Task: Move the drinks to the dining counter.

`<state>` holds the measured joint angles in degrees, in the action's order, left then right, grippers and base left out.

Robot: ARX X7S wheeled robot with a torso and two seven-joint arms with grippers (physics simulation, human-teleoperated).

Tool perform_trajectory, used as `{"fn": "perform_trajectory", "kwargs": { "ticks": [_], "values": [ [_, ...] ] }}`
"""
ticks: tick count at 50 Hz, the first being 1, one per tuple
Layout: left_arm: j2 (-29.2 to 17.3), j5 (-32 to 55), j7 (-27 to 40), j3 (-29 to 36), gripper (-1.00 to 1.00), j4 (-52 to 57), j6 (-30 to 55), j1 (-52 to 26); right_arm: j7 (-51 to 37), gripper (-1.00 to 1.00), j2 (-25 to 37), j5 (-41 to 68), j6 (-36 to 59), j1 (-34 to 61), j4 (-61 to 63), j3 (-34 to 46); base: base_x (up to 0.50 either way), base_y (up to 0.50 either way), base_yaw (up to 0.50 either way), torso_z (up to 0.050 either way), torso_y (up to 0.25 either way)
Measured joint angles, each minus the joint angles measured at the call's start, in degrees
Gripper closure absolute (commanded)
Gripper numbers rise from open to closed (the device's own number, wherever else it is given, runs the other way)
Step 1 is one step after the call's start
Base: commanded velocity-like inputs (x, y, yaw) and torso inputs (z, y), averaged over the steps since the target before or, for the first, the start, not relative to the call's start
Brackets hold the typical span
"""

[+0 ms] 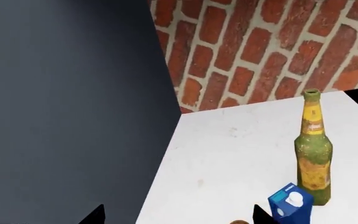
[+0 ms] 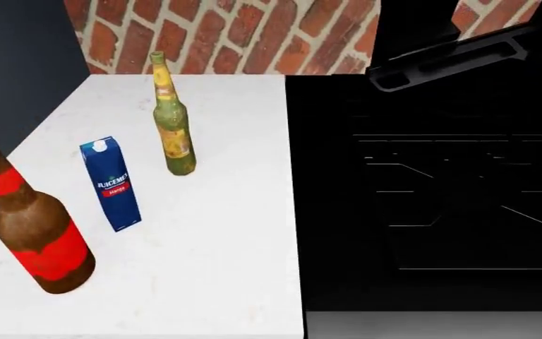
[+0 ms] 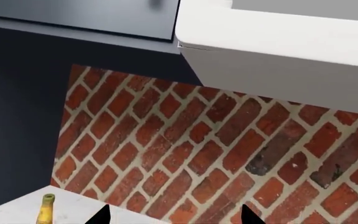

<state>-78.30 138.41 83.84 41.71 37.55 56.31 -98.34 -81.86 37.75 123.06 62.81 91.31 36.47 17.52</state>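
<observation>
Three drinks stand on a white worktop (image 2: pixel 214 233) beside a black stove: a tall brown bottle (image 2: pixel 40 236) with red labels at the near left, a dark-blue "Mango" carton (image 2: pixel 111 185) in the middle, and a slim olive-green bottle (image 2: pixel 172 127) farther back. In the left wrist view my left gripper (image 1: pixel 177 217) is open. The brown bottle's cap (image 1: pixel 241 222) just shows between its fingertips, with the carton (image 1: pixel 289 204) and green bottle (image 1: pixel 314 149) beyond. My right gripper (image 3: pixel 175 215) is open and empty, facing the brick wall, with the green bottle's top (image 3: pixel 46 210) off to one side. The dining counter is out of view.
A black stove (image 2: pixel 440 191) adjoins the worktop on the right. A red brick wall (image 2: pixel 243 35) runs behind. A dark grey panel (image 1: pixel 67 107) borders the worktop's left side. My right arm (image 2: pixel 450 53) hangs over the stove's back. A white hood or cabinet (image 3: pixel 278 46) is overhead.
</observation>
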Motion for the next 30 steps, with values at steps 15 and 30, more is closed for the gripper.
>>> {"fn": "perform_trajectory", "kwargs": {
  "ticks": [15, 30],
  "values": [
    [1.4, 1.8, -2.2, 1.5, -1.00, 1.7, 0.6, 0.9, 0.5, -1.00, 0.8, -0.2, -0.6, 0.1, 0.2, 0.9, 0.00, 0.00, 0.00, 0.000, 0.000],
    [1.6, -2.9, -6.2, 3.5, -1.00, 3.5, -1.6, 6.2, 1.3, -1.00, 1.3, -0.7, -1.3, -0.3, 0.4, 1.4, 0.00, 0.00, 0.00, 0.000, 0.000]
  ]
}}
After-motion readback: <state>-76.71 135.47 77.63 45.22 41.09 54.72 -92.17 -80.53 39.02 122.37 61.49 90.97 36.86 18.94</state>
